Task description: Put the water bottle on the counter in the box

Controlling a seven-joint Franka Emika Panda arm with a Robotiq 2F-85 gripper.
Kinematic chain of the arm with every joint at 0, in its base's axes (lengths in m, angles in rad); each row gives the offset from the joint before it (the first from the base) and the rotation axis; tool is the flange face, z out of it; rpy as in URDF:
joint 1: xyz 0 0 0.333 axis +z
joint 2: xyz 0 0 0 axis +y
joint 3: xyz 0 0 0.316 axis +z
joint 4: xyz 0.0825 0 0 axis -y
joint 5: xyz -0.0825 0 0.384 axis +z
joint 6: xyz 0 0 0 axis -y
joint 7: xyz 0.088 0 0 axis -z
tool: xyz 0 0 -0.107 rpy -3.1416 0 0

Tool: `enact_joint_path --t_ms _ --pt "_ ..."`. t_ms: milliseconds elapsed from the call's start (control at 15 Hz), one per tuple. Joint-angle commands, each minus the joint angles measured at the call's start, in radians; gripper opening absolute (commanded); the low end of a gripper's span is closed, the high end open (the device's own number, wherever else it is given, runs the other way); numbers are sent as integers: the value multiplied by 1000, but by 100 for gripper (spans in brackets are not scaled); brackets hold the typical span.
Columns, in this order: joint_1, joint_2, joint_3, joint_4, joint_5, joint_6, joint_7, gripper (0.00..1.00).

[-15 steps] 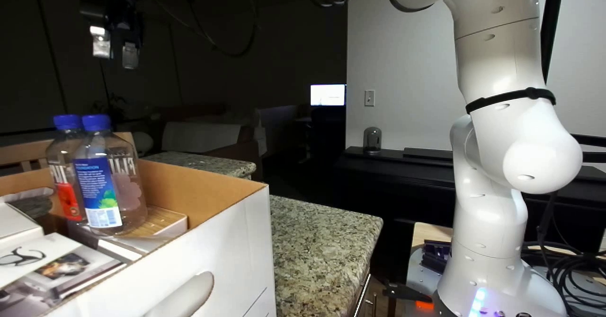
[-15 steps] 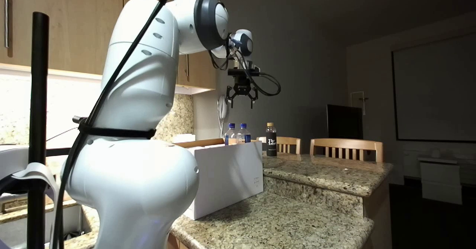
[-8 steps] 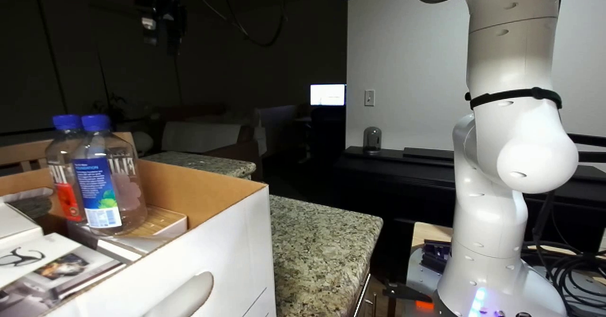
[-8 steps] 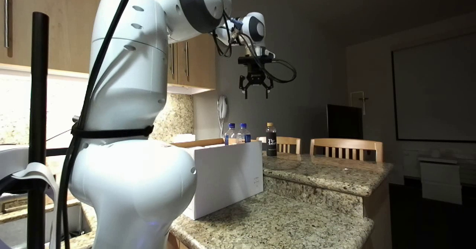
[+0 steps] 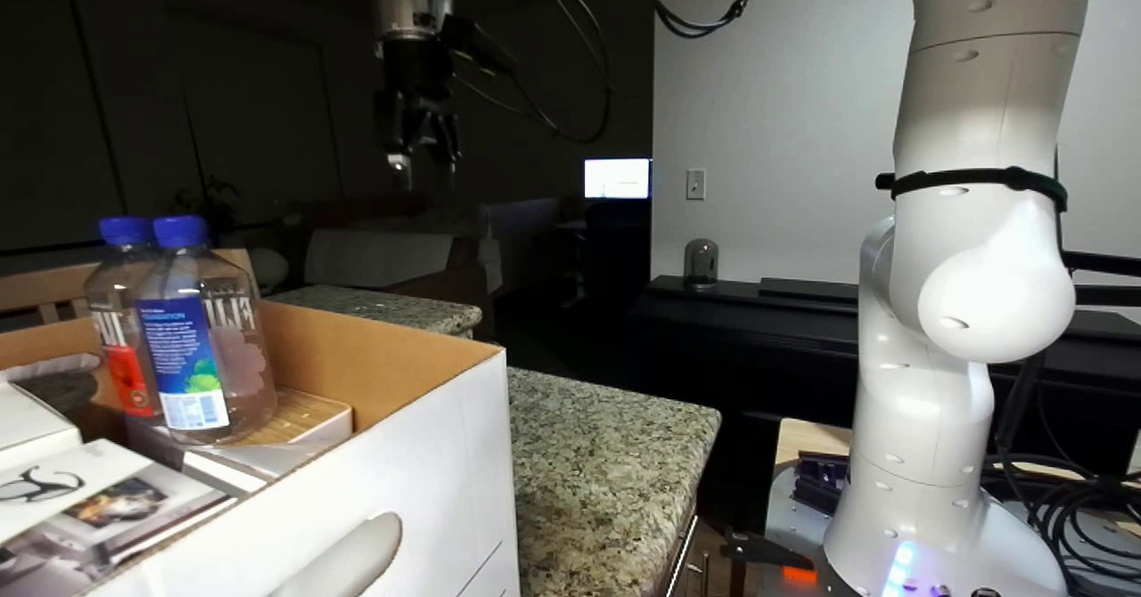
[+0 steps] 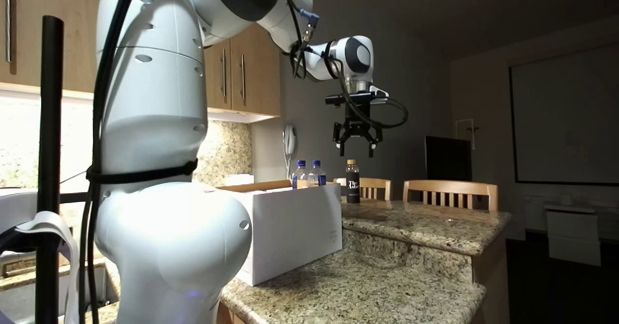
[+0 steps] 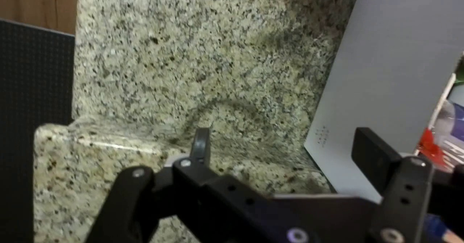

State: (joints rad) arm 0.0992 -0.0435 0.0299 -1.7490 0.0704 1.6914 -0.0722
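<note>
The water bottle (image 5: 183,361), clear with a blue cap and a blue-and-white label, stands upright inside the white box (image 5: 437,481). In an exterior view two blue-capped bottles show over the rim of the box (image 6: 297,232); which is which is hard to tell there. The box stands on the speckled counter (image 6: 377,285). My gripper (image 6: 357,152) is open and empty, in the air beyond the box and well above the counter. In the wrist view the open fingers (image 7: 288,148) have the counter (image 7: 199,54) and the box's white side (image 7: 380,72) below them.
A similar blue-capped bottle with red on it (image 5: 129,370) stands beside the water bottle. Flat packages (image 5: 116,499) lie in the box. A dark bottle with a tan cap (image 6: 353,184) stands on the raised counter ledge (image 6: 425,220). Wooden chairs (image 6: 449,187) stand behind.
My gripper has moved right in both exterior views, away from above the box, first rising slightly and then coming down. It stays open. The bottles and the box have not moved.
</note>
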Motion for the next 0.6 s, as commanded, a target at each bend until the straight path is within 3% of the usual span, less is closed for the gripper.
enact_joint_path --t_ms 0,200,267,533 --pt "-40 -82 -9 -200 2 107 93 100" --pt "-60 -99 -27 -280 42 128 82 100" --pt "-54 -47 -17 -198 11 92 70 100" --pt "-59 -63 -25 -240 22 98 70 100"
